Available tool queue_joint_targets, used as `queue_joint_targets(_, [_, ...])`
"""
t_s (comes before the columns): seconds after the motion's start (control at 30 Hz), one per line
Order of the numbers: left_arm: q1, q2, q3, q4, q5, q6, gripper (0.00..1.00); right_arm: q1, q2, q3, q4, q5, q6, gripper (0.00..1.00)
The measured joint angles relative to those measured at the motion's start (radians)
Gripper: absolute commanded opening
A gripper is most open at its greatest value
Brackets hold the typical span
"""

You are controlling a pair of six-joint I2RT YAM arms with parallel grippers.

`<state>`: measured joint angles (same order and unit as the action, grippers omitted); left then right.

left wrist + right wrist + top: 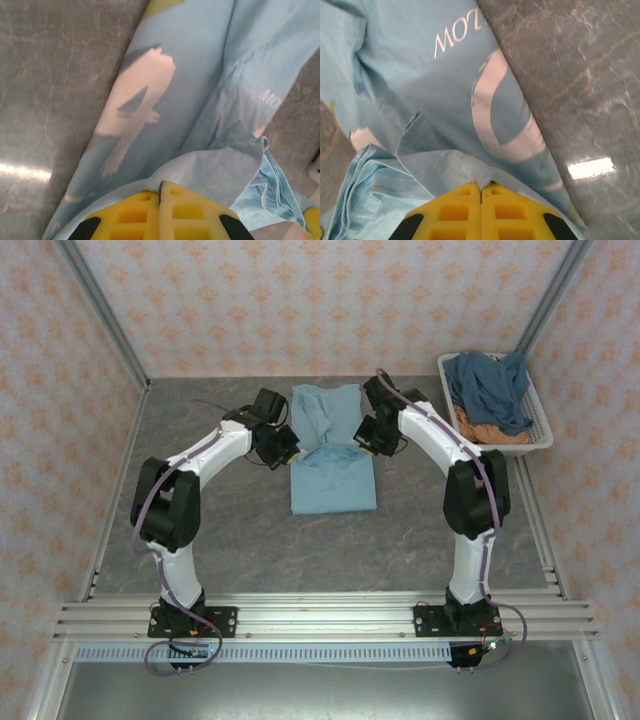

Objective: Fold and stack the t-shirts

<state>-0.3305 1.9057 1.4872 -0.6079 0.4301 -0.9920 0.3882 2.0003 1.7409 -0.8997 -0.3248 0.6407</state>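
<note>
A light blue t-shirt (332,465) with white lettering lies on the grey table between the arms, its near part folded away from me. My left gripper (287,447) is shut on the shirt's left edge; the left wrist view shows the yellow fingers (131,216) pinching a hemmed fold of the light blue cloth (200,100). My right gripper (366,438) is shut on the right edge, its fingers (511,212) clamped on the hemmed cloth (440,90). A slate-blue shirt (490,385) lies heaped over an orange shirt (480,428) in the basket.
The white slatted basket (545,430) stands at the far right of the table, by the right wall. Patterned walls close in the left, back and right. Bare grey tabletop (330,550) stretches between the shirt and the arm bases.
</note>
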Motion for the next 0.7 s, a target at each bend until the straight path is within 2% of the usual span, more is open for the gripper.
queue_joint_targets(0.2, [0.023,0.146,0.11,0.002,0.008,0.019,0.0,-0.016,0.15,0.124,0.009,-0.014,-0.015,0.0])
queue_joint_targets(0.23, [0.026,0.164,0.125,0.002,0.008,0.023,0.0,-0.018,0.172,0.146,0.008,-0.015,-0.015,0.02])
queue_joint_targets(0.27, [0.031,0.179,0.138,0.001,0.008,0.026,0.02,-0.019,0.188,0.165,0.006,-0.015,-0.015,0.1])
queue_joint_targets(0.33, [0.039,0.209,0.172,-0.002,0.008,0.034,0.28,-0.023,0.224,0.205,0.004,-0.014,-0.019,0.3])
queue_joint_targets(0.4, [0.048,0.229,0.201,-0.002,0.007,0.049,0.49,-0.031,0.245,0.224,0.001,-0.014,-0.026,0.39])
queue_joint_targets(0.47, [0.054,0.232,0.219,-0.006,0.003,0.061,0.61,-0.04,0.251,0.225,-0.006,-0.009,-0.032,0.46])
queue_joint_targets(0.6, [0.058,0.164,0.171,0.008,-0.015,0.079,0.63,-0.056,0.219,0.18,0.002,0.015,-0.043,0.52])
queue_joint_targets(0.7, [0.057,-0.008,-0.024,0.053,-0.019,0.062,0.59,-0.062,0.109,0.027,0.031,0.023,-0.043,0.53])
